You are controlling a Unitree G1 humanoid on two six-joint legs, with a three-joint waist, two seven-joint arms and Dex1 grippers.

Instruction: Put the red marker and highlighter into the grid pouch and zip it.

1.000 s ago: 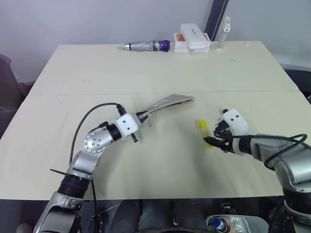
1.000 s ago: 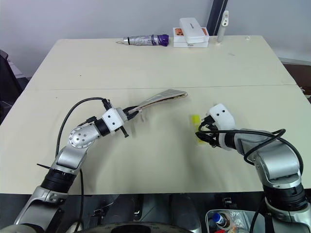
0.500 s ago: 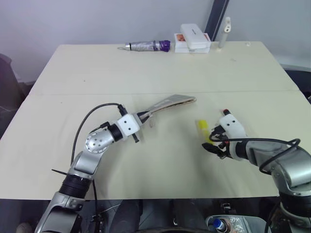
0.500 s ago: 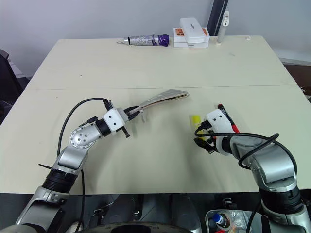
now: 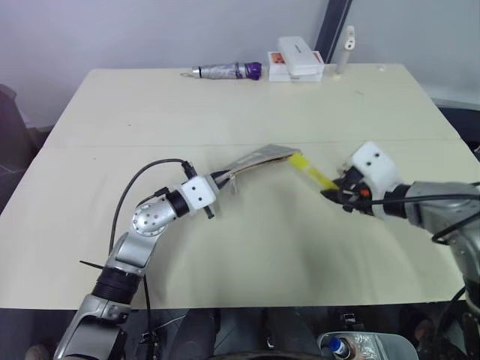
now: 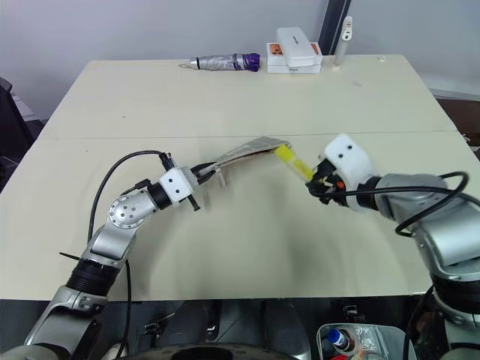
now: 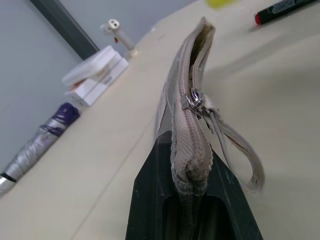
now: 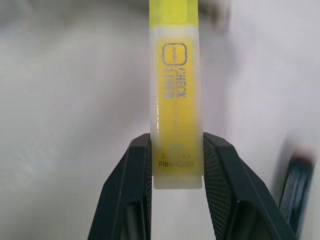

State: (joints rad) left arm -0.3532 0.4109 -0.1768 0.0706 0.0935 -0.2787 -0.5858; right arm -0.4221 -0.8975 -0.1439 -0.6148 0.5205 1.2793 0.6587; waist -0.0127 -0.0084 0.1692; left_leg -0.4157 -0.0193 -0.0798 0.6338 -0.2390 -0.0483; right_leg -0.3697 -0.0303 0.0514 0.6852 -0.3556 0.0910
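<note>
Above the table (image 5: 225, 112), your right gripper (image 8: 176, 160) pinches the highlighter (image 8: 175, 95); your left gripper (image 7: 192, 185) clamps the grid pouch (image 7: 187, 125).

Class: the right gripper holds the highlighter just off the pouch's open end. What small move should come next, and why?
Probably ease the highlighter forward into the grid pouch. The right gripper grips its rear end, the tip aims at the mouth, and the left gripper pinches the pouch's other end, holding it up.
</note>
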